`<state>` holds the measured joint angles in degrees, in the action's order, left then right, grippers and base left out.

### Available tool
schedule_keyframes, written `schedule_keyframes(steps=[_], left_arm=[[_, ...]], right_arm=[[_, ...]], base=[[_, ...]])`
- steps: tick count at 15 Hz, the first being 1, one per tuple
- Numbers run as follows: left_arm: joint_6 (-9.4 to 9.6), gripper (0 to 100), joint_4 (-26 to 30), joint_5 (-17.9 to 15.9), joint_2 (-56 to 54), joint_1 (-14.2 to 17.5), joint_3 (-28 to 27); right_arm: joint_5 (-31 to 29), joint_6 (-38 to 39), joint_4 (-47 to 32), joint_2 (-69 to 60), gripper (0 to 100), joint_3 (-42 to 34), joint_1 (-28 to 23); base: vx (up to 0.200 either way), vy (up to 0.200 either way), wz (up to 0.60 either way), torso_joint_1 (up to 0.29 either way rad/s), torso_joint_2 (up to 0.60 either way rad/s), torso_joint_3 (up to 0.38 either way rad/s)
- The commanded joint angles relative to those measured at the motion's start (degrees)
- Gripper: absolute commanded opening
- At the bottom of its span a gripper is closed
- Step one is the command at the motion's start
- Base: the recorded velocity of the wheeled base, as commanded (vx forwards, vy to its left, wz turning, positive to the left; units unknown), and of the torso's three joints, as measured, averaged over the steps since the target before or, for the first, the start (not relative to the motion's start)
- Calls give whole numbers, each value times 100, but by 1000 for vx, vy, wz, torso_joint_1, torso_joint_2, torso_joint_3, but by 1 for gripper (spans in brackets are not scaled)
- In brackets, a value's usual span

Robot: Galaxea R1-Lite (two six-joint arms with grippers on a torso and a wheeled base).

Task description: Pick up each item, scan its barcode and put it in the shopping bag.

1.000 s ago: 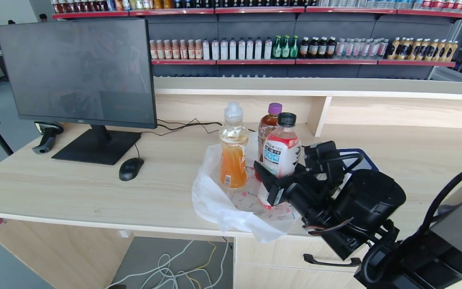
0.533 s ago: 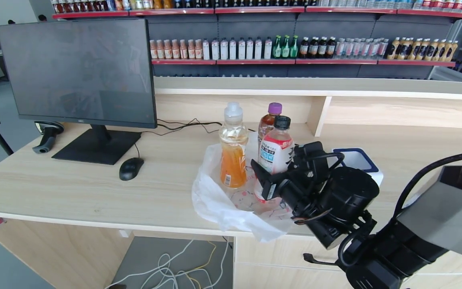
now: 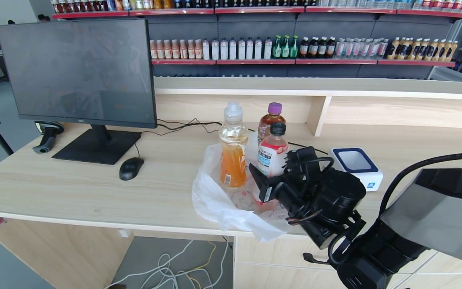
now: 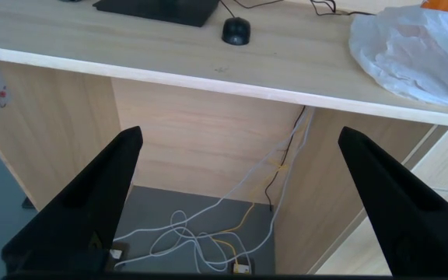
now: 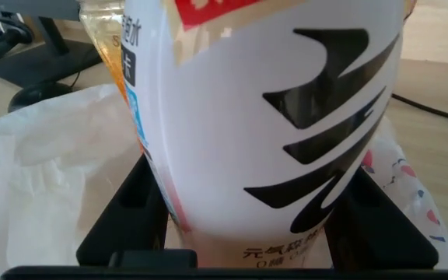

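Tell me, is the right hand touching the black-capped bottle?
Touching. The right wrist view shows the right hand clamped against both sides of the bottle.

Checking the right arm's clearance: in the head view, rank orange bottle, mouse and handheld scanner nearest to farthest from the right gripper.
1. Orange bottle, just left of the right gripper.
2. Mouse, farther left on the counter.
3. Handheld scanner, far left beside the monitor.

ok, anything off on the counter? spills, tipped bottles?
No spills. Orange bottle, purple-cap bottle and the black-cap bottle in the right gripper are upright. Only oddity: bag lies crumpled flat, near edge drooping over the counter front.
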<state>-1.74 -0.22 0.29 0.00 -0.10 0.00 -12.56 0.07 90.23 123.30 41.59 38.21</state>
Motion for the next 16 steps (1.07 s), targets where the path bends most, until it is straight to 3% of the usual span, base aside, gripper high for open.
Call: schedule_keyframes(steps=[1,16], left_arm=[[-1,100,-4,6,0,1,0],[-1,100,4,6,0,1,0]], right_arm=[[-10,1,-23,72,0,-20,3],[-10,1,-23,54,0,-459,73]], base=[[0,0,0,0,0,0],[0,0,0,0,0,0]])
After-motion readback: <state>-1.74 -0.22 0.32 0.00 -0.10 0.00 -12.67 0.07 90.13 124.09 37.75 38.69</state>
